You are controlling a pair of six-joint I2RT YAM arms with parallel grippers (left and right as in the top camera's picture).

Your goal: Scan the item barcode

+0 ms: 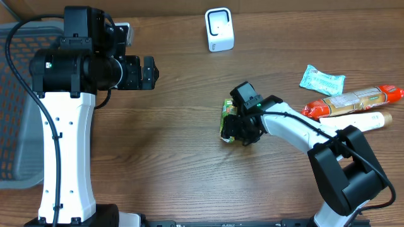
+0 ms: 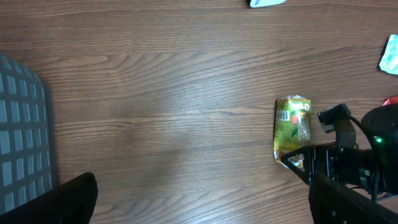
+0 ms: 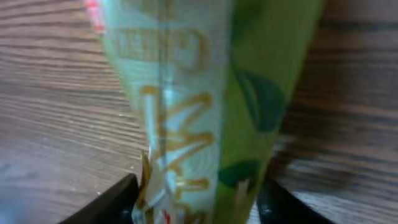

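The green packet [image 1: 226, 120] is lying flat near the middle of the table [image 1: 170, 145], well apart from the white scanner [image 1: 219, 29] at the far edge. The right gripper [image 1: 238, 132] is straddling one end of it, fingers [image 3: 118, 199] sitting close on either side; whether they are pinching it I cannot tell. The left gripper [image 1: 149, 73] is hovering spread wide near the basket [image 1: 16, 107], carrying nothing

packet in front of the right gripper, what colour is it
The packet is green and yellow with gold lettering. It shows best in the right wrist view.
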